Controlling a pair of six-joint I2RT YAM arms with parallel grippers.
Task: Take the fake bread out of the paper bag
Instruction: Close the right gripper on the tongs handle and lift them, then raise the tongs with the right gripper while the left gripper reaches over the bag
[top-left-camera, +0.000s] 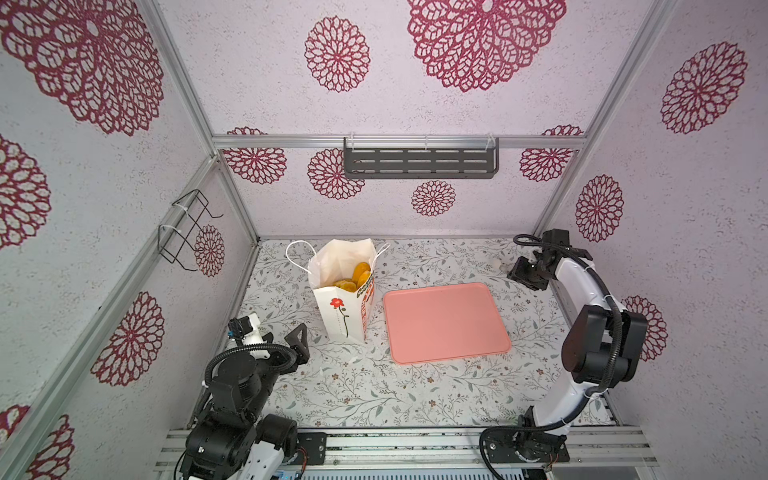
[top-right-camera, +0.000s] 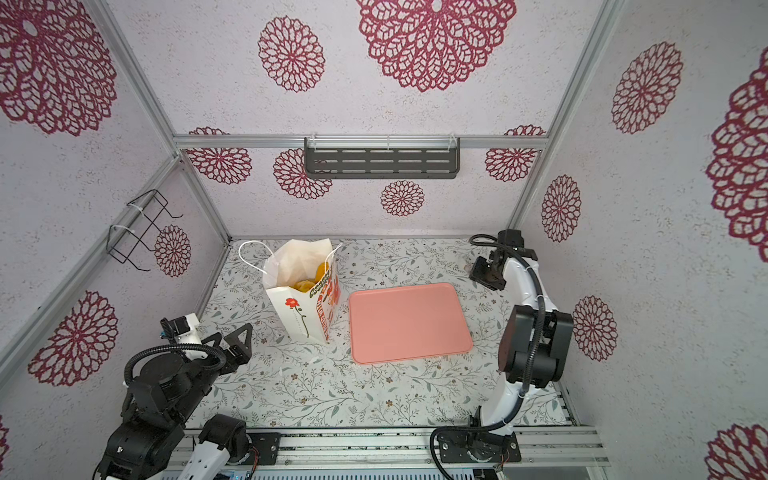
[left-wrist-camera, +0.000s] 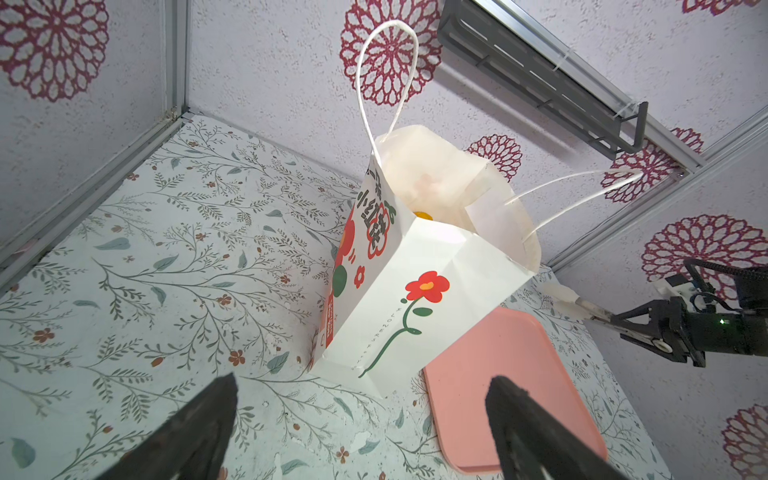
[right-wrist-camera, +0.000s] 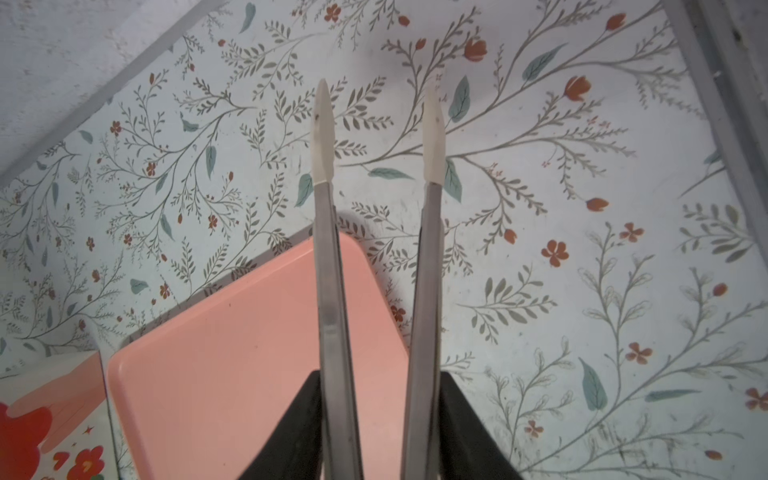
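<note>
**Bread all in the bag, tray bare, tongs held at the far right**

The table (top-left-camera: 374, 395) is covered in a floral sheet and enclosed by walls with red flower prints. A flat pink tray (top-left-camera: 446, 324) lies just right of the table's middle, and nothing rests on it.

Just beside the tray's left edge stands the paper bag (top-left-camera: 343, 316), upright on the far left part of the table. Its mouth is open, and a red rose is drawn on its near face. One white cord handle (top-left-camera: 297, 255) flops out to the left.

The left gripper (top-left-camera: 301, 347) is raised at the near left, on the near side of the bag and apart from it. In the left wrist view its two black fingers (left-wrist-camera: 208, 415) are spread wide, with nothing between them.

The right gripper (top-left-camera: 525, 272) hangs above the far right of the table, beyond the tray's far right corner. It is clamped on a pair of metal tongs (right-wrist-camera: 328, 270), its black fingers pressing the tongs' arms from either side. The tongs' white tips (right-wrist-camera: 322, 133) stand apart over bare table and hold nothing.

The fake bread (top-left-camera: 359, 272) is inside the bag. Several glossy golden-orange pieces show through the mouth in both top views. How many there are cannot be told.
</note>
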